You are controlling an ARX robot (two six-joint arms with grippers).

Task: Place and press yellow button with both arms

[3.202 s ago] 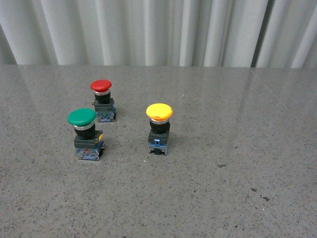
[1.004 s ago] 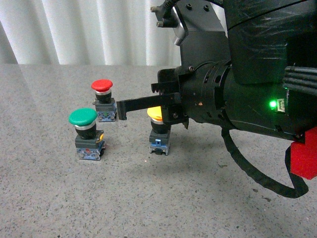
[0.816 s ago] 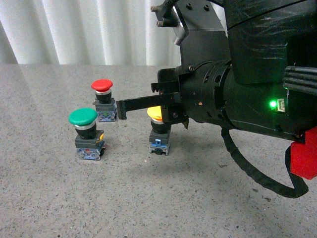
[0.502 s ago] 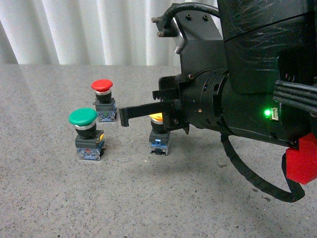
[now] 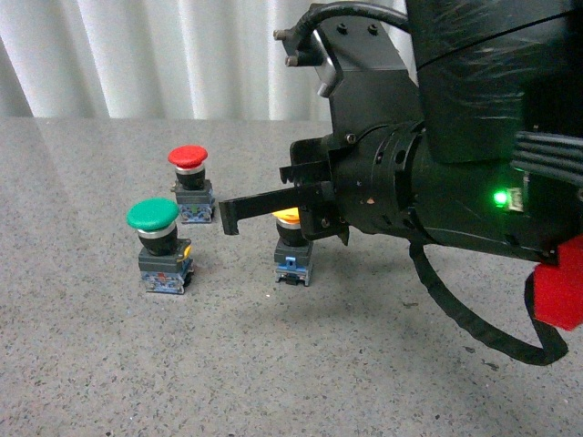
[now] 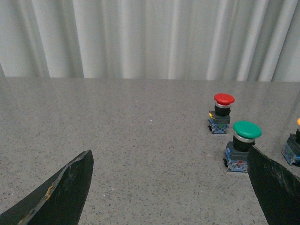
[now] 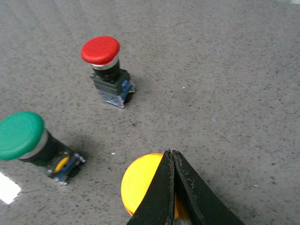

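Observation:
The yellow button [image 5: 292, 257] stands upright on the grey table, right of the green and red ones. My right arm reaches in from the right, and its gripper [image 5: 228, 217] is shut, the thin black fingers lying flat across the yellow cap and pointing left. In the right wrist view the closed fingers [image 7: 169, 154] cover the middle of the yellow cap [image 7: 139, 183]. My left gripper [image 6: 169, 151] is open and empty, low over the table to the left of the buttons. The yellow button shows only at the edge of the left wrist view [image 6: 292, 149].
A green-capped button [image 5: 151, 217] stands front left, also in the wrist views [image 6: 246, 130] [image 7: 19, 135]. A red-capped button [image 5: 187, 157] stands behind it [image 6: 223, 99] [image 7: 100, 50]. A white curtain [image 5: 182, 55] hangs behind the speckled table [image 5: 137, 364].
The right arm came in over the yellow button, then its shut fingers dropped a little onto the cap. The buttons stay where they were.

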